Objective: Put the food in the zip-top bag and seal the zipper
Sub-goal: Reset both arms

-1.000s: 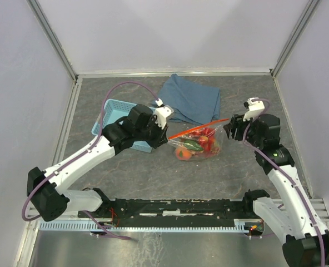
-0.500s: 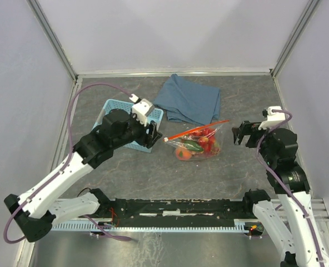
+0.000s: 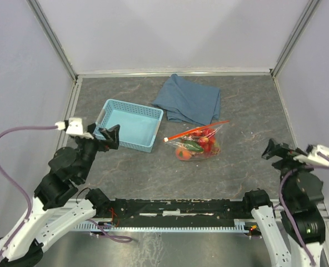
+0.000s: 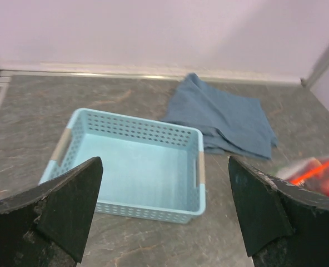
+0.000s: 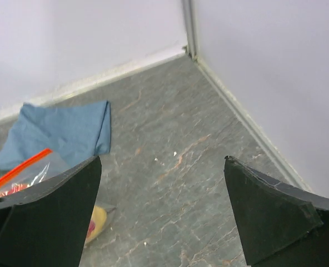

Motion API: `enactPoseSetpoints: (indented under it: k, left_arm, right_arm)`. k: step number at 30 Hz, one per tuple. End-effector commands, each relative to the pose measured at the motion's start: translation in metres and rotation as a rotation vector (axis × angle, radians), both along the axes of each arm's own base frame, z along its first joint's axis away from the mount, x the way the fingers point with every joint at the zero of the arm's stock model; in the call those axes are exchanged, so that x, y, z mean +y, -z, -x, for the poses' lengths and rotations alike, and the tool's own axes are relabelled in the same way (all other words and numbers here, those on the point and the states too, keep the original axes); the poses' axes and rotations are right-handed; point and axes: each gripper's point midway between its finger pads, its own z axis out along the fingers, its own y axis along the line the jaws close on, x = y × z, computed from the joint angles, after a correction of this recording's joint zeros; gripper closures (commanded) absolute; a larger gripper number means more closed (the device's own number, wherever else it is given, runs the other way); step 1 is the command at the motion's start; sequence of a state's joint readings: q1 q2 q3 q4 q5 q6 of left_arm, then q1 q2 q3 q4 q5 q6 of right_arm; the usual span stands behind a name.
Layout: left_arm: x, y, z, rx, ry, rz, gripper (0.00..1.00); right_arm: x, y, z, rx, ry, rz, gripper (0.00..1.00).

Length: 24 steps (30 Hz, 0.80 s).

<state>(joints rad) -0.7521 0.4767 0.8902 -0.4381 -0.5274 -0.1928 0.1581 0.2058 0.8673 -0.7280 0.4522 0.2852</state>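
Lying on the table (image 3: 153,172) with the food (image 3: 193,147) inside, the zip-top bag (image 3: 210,146) stretches its zipper (image 3: 198,130) left-to-right between two splayed, empty grippers; the left gripper (image 3: 108,136) sits nearer what appears to be the slider (image 3: 165,140), the right gripper (image 3: 271,149) beyond the other end.

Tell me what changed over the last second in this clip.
Both arms retreated toward the near edge. The left gripper left the left end of the zipper and now hangs open beside the near-left corner of the basket. The right gripper left the right end of the zip-top bag and hangs open further right and nearer. Neither holds anything. The bag, the food inside it, the basket and the blue cloth stayed put.
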Motion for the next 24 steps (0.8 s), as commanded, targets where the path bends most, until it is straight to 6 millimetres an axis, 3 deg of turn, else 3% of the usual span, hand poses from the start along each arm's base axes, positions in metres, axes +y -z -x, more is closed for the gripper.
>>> enactPoseSetpoints:
  k: [1, 5, 11, 24]
  left_arm:
    - [0.045, -0.007, 0.004, -0.084, -0.21, 0.132, 0.0]
    - [0.065, -0.006, 0.016, -0.137, -0.255, 0.19, 0.01]
    - [0.073, -0.001, 0.02, -0.172, -0.277, 0.206, 0.0]
    - [0.065, 0.003, 0.013, -0.15, -0.262, 0.153, 0.0]
  right_arm:
    - [-0.022, -0.006, 0.026, -0.086, 0.105, 0.016, 0.01]
    - [-0.027, -0.001, 0.033, -0.113, 0.126, 0.041, 0.01]
    - [-0.026, 0.009, 0.027, -0.068, 0.126, 0.041, 0.01]
    - [-0.02, 0.007, 0.025, -0.057, 0.085, 0.053, 0.01]
